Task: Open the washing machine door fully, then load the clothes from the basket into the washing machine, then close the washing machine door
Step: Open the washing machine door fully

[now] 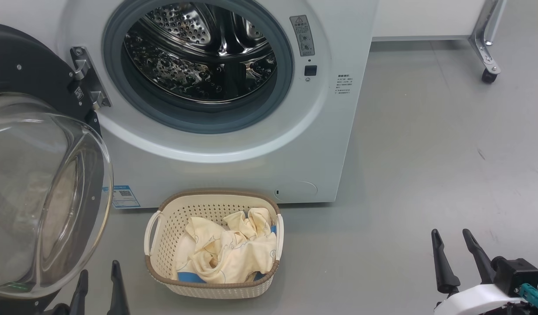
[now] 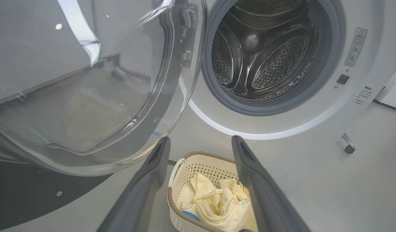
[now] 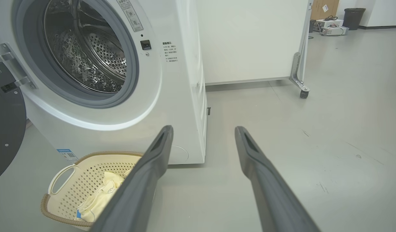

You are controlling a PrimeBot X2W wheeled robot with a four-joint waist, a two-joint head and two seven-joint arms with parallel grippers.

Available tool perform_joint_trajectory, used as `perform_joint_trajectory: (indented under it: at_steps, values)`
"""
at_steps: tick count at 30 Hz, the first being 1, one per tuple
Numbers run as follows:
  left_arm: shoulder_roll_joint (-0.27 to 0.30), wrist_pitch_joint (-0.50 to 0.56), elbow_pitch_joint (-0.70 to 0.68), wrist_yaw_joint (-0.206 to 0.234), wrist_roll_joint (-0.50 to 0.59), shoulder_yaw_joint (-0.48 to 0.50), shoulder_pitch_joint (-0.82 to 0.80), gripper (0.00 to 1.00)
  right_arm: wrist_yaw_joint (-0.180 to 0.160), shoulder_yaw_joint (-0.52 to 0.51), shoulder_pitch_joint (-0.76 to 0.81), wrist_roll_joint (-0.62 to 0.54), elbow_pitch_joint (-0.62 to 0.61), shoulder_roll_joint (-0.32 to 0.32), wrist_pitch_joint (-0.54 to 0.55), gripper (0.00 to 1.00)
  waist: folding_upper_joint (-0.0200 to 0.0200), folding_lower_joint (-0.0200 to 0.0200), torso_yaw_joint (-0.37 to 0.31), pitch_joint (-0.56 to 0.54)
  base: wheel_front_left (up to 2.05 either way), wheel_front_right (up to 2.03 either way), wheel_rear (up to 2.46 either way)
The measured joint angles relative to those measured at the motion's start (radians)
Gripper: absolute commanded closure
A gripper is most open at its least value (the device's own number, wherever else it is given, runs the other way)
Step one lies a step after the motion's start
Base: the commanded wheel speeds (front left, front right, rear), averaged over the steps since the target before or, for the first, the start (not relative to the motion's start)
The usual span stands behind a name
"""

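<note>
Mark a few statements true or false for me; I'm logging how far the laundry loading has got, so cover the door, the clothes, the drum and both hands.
1. The washing machine door is swung open. True.
2. The clothes lie in the basket. True.
3. The drum holds a garment. False: it shows bare steel, with nothing inside.
4. The left hand grips fabric. False: it is open and holds nothing.
5. The right hand is open, off to the basket's right. True.
</note>
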Motion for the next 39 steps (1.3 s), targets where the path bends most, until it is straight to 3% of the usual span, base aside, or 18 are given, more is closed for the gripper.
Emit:
perform_joint_trajectory:
  at_steps: [39]
  values:
    - [-0.002,0.000,-0.013,-0.010,0.063,0.002,0.004,0.00,0.000,-0.016,0.020,0.000,0.012,-0.001,0.000,0.00,0.0000,0.0000,0.032,-0.008,0.00,0.00,0.00]
